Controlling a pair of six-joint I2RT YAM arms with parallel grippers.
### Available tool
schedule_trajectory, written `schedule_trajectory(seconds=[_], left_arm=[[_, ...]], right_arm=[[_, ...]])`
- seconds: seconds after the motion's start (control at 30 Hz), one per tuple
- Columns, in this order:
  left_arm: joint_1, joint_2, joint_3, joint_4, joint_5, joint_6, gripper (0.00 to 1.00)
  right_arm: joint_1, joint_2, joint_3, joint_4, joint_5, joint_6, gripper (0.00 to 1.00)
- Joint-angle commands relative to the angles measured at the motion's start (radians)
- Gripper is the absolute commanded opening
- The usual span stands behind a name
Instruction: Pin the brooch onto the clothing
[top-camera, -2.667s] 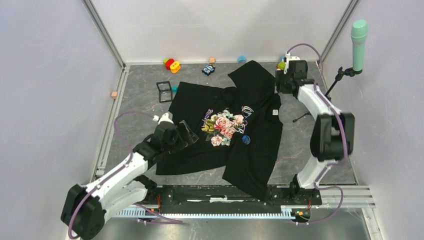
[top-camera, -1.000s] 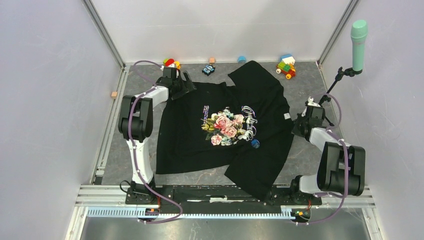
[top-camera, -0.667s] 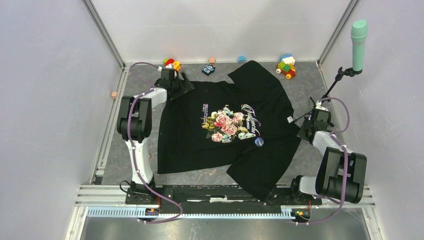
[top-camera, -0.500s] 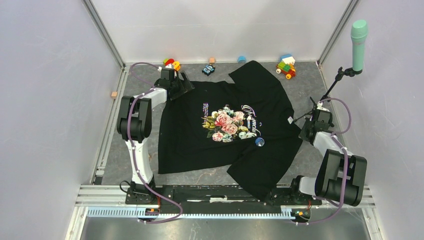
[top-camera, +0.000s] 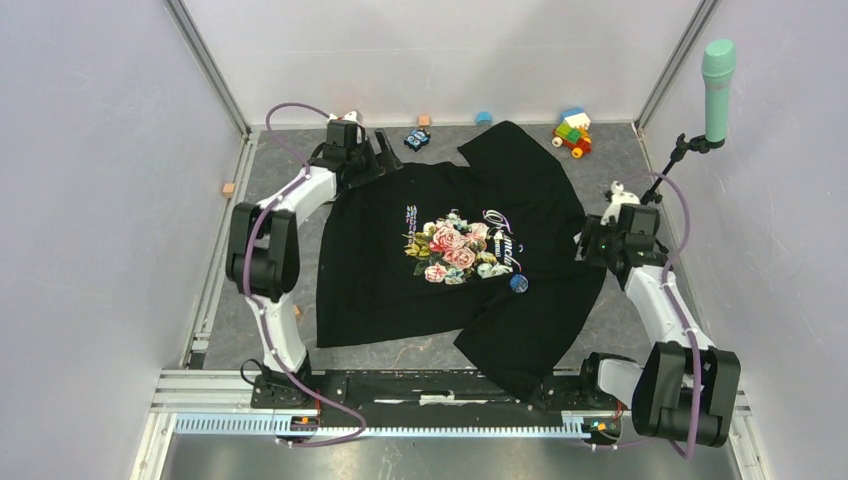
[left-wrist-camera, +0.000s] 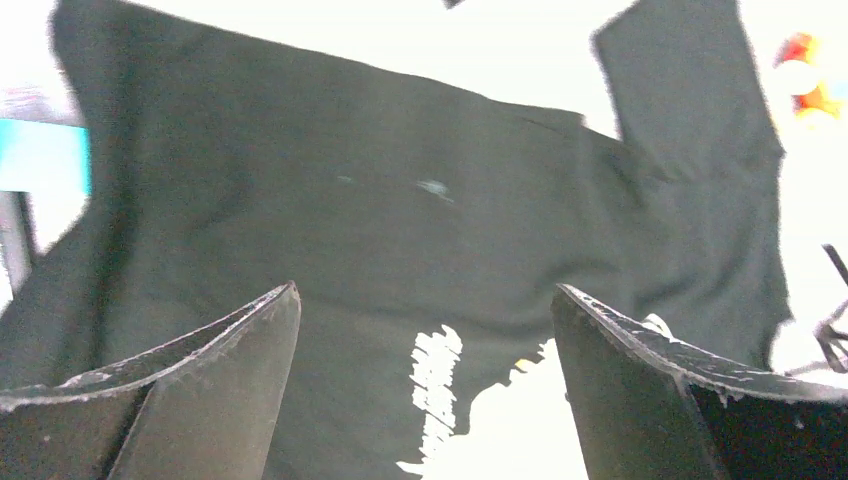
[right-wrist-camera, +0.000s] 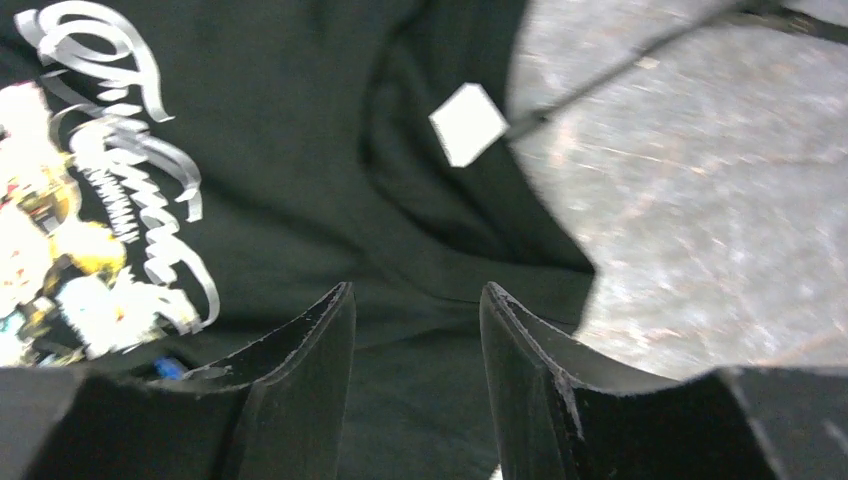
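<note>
The black T-shirt (top-camera: 450, 300) lies spread flat mid-table, rose print (top-camera: 452, 250) facing up. The small blue brooch (top-camera: 518, 283) sits on the shirt just right of the print and below the cursive lettering. My left gripper (top-camera: 380, 160) hovers over the shirt's far left shoulder. In the left wrist view it (left-wrist-camera: 425, 288) is wide open, with only black cloth (left-wrist-camera: 400, 180) beneath. My right gripper (top-camera: 584, 243) is over the shirt's right edge. In the right wrist view it (right-wrist-camera: 417, 288) is open above the cloth, and a sliver of the brooch (right-wrist-camera: 168, 368) shows at its left finger.
Toy blocks (top-camera: 572, 132), a small toy car (top-camera: 417, 139) and small cubes lie along the back edge. An orange cube (top-camera: 228, 188) sits at the left rail. A teal microphone (top-camera: 717, 75) on a stand rises at the right. A white tag (right-wrist-camera: 468, 123) sits on the shirt.
The shirt was drawn rightward and flatter, carrying the brooch with it. Since then the right gripper has moved up and in over the shirt's right edge. The left gripper shifted slightly right.
</note>
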Motion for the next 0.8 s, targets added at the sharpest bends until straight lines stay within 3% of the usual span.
schedule_trajectory(seconds=[0.0, 0.17, 0.33, 0.43, 0.6, 0.77], left_arm=[[-0.101, -0.220, -0.060, 0.006, 0.025, 0.079, 1.00], [-0.243, -0.390, -0.275, 0.036, 0.032, 0.072, 1.00], [-0.305, -0.510, -0.545, 0.163, 0.071, -0.043, 1.00], [-0.311, -0.543, -0.619, 0.164, 0.078, -0.045, 1.00], [-0.300, -0.572, -0.692, 0.176, 0.066, -0.047, 1.00], [-0.272, -0.580, -0.705, 0.181, 0.096, -0.062, 1.00]], right_arm=[[0.117, -0.043, 0.049, -0.032, -0.080, -0.006, 0.54], [0.319, -0.102, -0.001, -0.023, -0.105, 0.066, 0.55], [0.541, -0.175, -0.118, 0.014, -0.097, 0.182, 0.57], [0.707, -0.218, -0.182, 0.054, -0.063, 0.283, 0.57], [1.017, -0.188, -0.220, 0.093, 0.128, 0.431, 0.53], [1.219, -0.065, -0.148, 0.097, 0.366, 0.512, 0.54]])
